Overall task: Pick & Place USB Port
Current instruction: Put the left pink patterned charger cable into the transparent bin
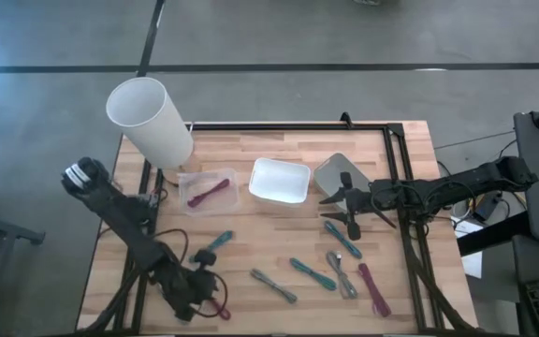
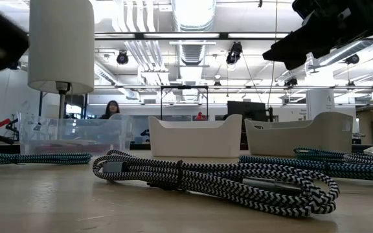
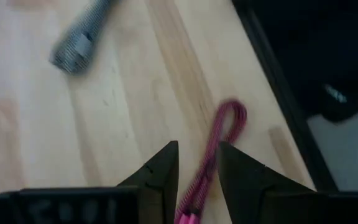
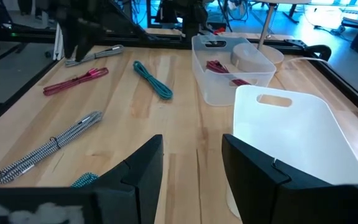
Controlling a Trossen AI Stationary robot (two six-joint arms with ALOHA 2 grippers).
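Note:
My left gripper (image 1: pixel 197 294) hangs low over the table's near-left corner, open. In the left wrist view its two fingers stand on either side of a pink braided cable (image 3: pixel 221 134) that lies flat on the wood; the same cable (image 1: pixel 219 307) shows beside it in the high view. My right gripper (image 1: pixel 339 215) hovers open above the table right of centre, between the grey bin (image 1: pixel 335 172) and a teal cable (image 1: pixel 342 239). Nothing lies between its fingers (image 4: pixel 191 142). A clear bin (image 1: pixel 208 192) has another pink cable inside.
A white bin (image 1: pixel 279 180) sits mid-table, and a white lamp (image 1: pixel 150 117) stands at the far-left corner. Several loose cables lie along the near half: teal (image 1: pixel 217 243), striped grey (image 1: pixel 274 285), teal (image 1: pixel 312 273), black-and-white (image 2: pixel 219 178), pink (image 1: pixel 374 288). A black frame edges the table.

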